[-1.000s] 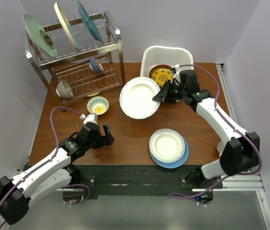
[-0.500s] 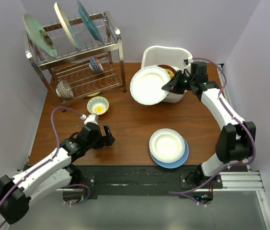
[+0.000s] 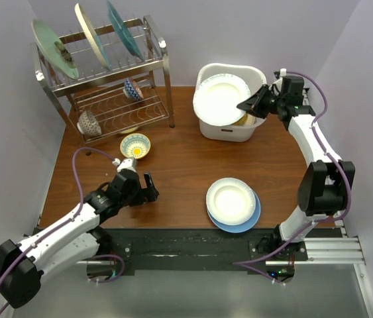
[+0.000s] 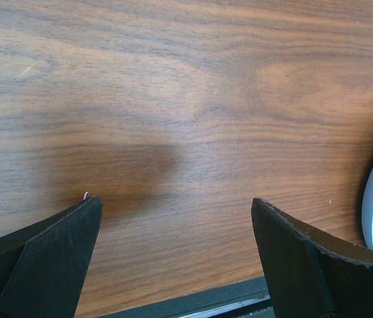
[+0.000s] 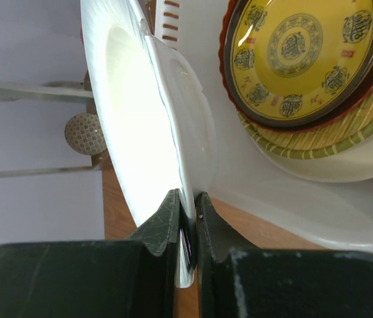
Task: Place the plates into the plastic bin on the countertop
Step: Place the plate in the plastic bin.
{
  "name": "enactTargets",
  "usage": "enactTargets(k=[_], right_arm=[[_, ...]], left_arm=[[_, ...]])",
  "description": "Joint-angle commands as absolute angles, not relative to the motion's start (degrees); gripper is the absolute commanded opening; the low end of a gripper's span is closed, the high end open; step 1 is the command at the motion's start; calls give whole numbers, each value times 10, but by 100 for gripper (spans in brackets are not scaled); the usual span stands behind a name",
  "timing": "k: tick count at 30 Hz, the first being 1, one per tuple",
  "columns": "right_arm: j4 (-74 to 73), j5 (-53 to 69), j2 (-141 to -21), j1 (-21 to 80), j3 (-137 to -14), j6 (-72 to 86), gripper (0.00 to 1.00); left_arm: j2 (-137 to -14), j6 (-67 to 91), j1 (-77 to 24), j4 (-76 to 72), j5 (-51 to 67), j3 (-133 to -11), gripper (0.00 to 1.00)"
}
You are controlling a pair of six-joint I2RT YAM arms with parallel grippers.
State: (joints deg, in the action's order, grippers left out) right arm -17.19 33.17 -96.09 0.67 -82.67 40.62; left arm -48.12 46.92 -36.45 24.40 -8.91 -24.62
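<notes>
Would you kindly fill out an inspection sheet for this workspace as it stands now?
Surface: brown wooden table, no spills seen.
Job's things: large white plate tilted over the plastic bin; yellow patterned plate and others already inside; second white plate stacked on a blue plate near the front; three plates upright on the wire rack.
Clutter: patterned bowl on the table; two bowls on the rack's lower tier.
Grippers: left gripper open above bare wood; right gripper shut on the large white plate's rim.
Cables: purple cable along each arm.
Surroundings: plain pale walls; nothing else seen.
</notes>
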Motion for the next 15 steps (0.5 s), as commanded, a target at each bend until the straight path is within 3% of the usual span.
enactTargets(k=[1,15], right_arm=[[-70,394,-959,-15,-870,454,0],[-10,384,-1060,-39,-895,516,0]], left_arm=[[-477,461,-366,221,-85,-250,100],[-481,457,-365,228,-86,-258,100]])
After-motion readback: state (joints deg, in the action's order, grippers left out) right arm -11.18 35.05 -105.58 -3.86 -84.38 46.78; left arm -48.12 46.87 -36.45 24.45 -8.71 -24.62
